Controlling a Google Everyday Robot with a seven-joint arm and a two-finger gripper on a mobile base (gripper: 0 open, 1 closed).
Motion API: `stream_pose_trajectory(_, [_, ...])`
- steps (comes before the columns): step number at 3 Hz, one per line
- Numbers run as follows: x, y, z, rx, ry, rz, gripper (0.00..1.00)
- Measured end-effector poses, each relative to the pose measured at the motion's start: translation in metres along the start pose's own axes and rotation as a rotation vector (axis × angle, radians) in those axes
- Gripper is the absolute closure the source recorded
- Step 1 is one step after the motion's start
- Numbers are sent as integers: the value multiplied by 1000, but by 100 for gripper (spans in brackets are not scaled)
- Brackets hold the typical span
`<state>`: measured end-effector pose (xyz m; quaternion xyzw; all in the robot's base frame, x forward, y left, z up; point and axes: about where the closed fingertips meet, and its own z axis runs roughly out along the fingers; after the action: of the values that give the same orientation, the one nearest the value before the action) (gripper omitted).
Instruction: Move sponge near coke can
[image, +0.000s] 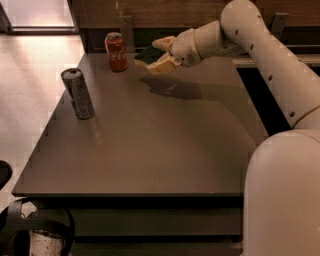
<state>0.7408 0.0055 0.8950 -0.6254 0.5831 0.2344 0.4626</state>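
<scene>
The coke can (116, 51), red with white lettering and a silver top, stands upright near the far left corner of the grey table (150, 150). My gripper (160, 56) is shut on the sponge (150, 55), dark green on top, and holds it above the table just right of the coke can. The sponge is off the surface and a short gap separates it from the can. Its shadow falls on the table below and to the right.
A taller slim silver-grey can (78, 93) stands upright near the table's left edge. A dark ledge and wooden wall run behind the table. My white arm reaches in from the right over the far half of the table.
</scene>
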Motion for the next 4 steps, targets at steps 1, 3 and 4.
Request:
stream_pose_trajectory(1, [19,-17,30,-19,15,-1,100])
stream_pose_trajectory(3, [31,-26,50,-32,20,0,76])
stream_pose_trajectory(4, [31,-24,55,-39,19,1,45])
